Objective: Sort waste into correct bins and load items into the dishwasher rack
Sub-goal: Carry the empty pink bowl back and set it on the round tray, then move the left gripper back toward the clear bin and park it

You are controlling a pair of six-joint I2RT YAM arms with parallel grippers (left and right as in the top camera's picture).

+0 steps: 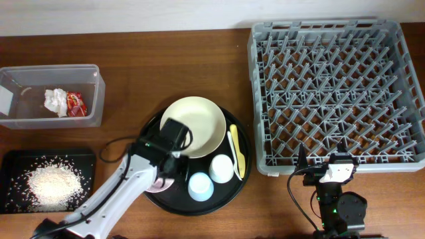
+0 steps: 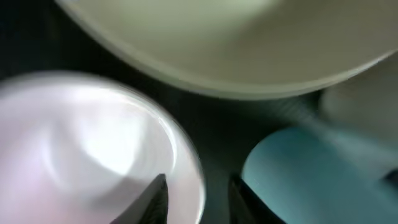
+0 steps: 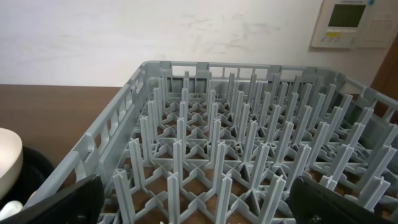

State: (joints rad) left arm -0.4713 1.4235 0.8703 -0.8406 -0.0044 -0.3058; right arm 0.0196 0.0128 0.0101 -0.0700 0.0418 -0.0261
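Observation:
On the round black tray [image 1: 199,206] my left gripper [image 1: 166,176] hangs low over the small pink bowl [image 2: 81,155] and hides most of it from above. In the left wrist view the left gripper [image 2: 199,196] is open. One finger is over the bowl's inside and the other is outside its rim, beside the light blue cup [image 2: 311,180]. The cream plate [image 1: 196,126], white cup [image 1: 222,168], light blue cup [image 1: 200,186] and one white and one pale yellow utensil share the tray. My right gripper [image 3: 199,199] stands wide open at the front edge of the grey dishwasher rack [image 1: 335,93].
A clear box [image 1: 93,99] at the far left holds a white tissue [image 1: 55,101] and a red wrapper [image 1: 75,103]. Below it, a shallow black tray [image 1: 13,162] holds loose rice [image 1: 50,182]. The rack [image 3: 249,124] shows only bare pegs.

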